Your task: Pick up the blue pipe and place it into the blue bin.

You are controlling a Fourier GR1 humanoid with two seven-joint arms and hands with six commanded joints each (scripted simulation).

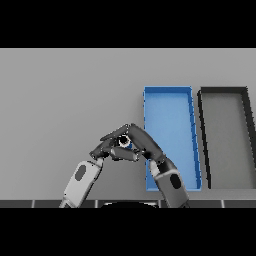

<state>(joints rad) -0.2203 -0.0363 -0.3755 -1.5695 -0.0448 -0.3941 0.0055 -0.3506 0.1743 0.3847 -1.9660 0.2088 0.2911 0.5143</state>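
Gripping one blue pipe (127, 144): right hand (142, 141), two bins

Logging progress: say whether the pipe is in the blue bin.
Out. The pipe sits between both hands, left of the blue bin.

My right hand (142, 141) and left hand (107, 146) are hiding nearly all the blue pipe (126, 144); my forearm is covering the blue bin's (170, 91) near corner.
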